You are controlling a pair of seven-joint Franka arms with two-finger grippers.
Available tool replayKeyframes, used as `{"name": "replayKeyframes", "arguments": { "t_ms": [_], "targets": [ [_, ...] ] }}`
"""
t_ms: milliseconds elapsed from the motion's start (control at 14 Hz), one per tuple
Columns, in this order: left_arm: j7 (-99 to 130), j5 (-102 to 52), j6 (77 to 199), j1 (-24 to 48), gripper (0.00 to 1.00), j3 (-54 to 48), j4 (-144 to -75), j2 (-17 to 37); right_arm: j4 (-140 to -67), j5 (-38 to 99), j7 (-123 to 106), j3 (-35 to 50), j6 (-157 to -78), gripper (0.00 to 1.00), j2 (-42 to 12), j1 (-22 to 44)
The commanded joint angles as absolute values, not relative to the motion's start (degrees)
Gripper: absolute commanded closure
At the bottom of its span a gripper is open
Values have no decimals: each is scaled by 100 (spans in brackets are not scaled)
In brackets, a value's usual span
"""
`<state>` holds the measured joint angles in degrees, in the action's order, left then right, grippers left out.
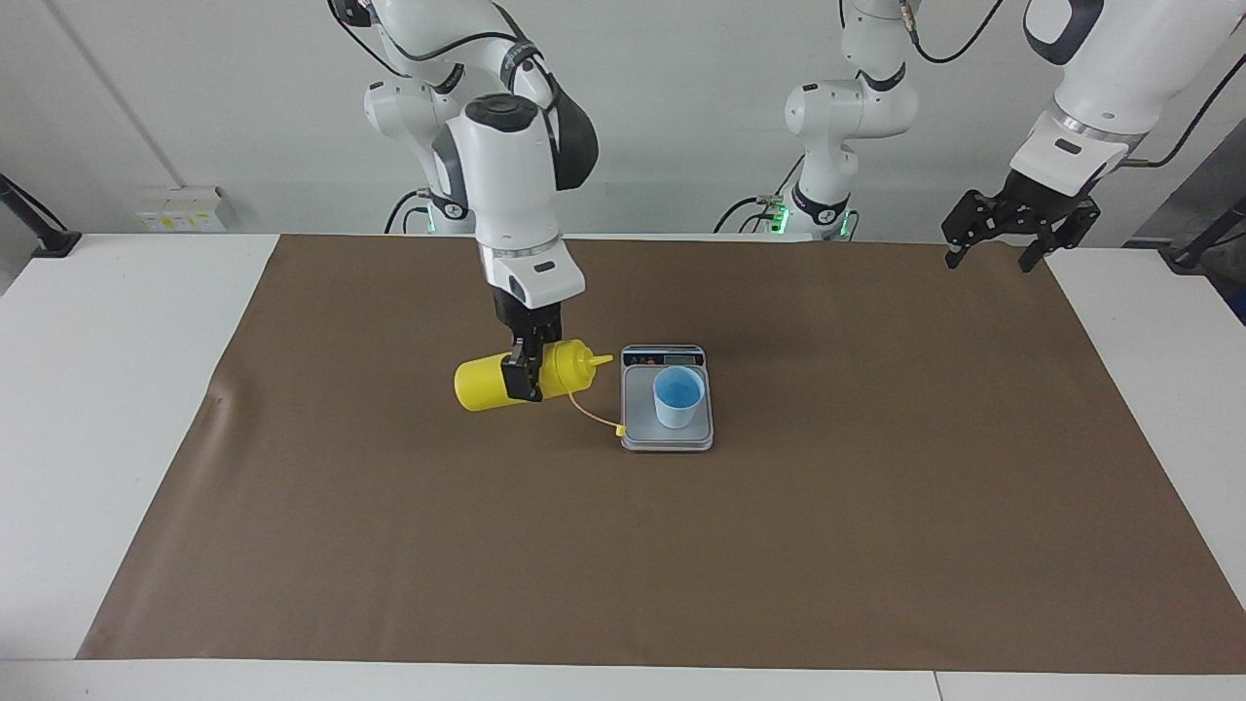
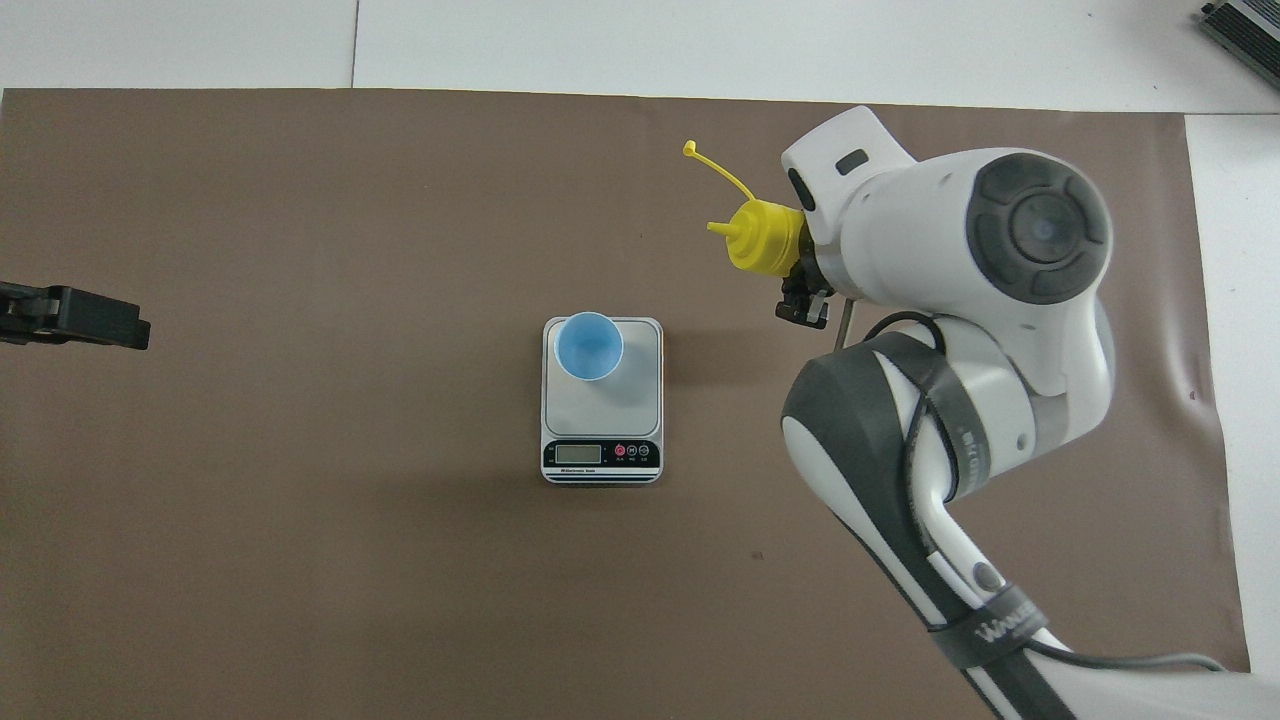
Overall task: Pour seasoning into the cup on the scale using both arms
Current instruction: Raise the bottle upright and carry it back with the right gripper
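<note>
Scale (image 1: 668, 428) sits flat near the middle of the brown table mat (image 1: 876, 506), display strip (image 2: 601, 453) on the edge nearest the robots. Light-blue cup (image 1: 678, 396) stands upright on the weighing plate, set toward the corner of the plate farthest from the robots and toward the left arm's end; brighter blue shows inside it.

Right gripper (image 1: 525, 376) hangs over the mat beside the scale, toward the right arm's end of the table. Its fingers are clamped around the middle of the yellow squeeze bottle (image 1: 492, 383), one finger across the side that faces the camera. Bottle is held off the mat and lies nearly level, nozzle (image 1: 601, 360) pointing toward the scale and tilted slightly up. Nozzle tip stops short of the scale's edge, apart from the cup. Small tethered cap (image 1: 619, 425) dangles on its yellow strap from the bottle's neck, its end down beside the scale's near corner in the facing view; contact with the mat cannot be told. In the overhead view the right arm's wrist covers most of the bottle; only shoulder and nozzle show.

Left gripper (image 1: 1003, 248) waits raised at the mat's edge at the left arm's end of the table, fingers spread apart, holding nothing.
</note>
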<state>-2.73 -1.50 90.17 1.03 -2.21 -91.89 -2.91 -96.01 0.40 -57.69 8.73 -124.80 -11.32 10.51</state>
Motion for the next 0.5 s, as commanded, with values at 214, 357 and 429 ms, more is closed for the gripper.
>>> {"name": "replayKeyframes", "arguments": {
  "t_ms": [214, 357, 429],
  "targets": [
    [-352, -185, 8965, 35, 0, -246, -9264, -387, -10852, 3327, -8671, 932, -12384, 100, -335, -472],
    [-352, -185, 8965, 35, 0, -246, -9264, -387, -10995, 3847, -9296, 932, -12201, 100, -290, -772],
    [-352, -185, 8965, 35, 0, -246, -9264, -387, -11091, 4154, -9551, 932, -12008, 100, -290, -947]
  ]
}}
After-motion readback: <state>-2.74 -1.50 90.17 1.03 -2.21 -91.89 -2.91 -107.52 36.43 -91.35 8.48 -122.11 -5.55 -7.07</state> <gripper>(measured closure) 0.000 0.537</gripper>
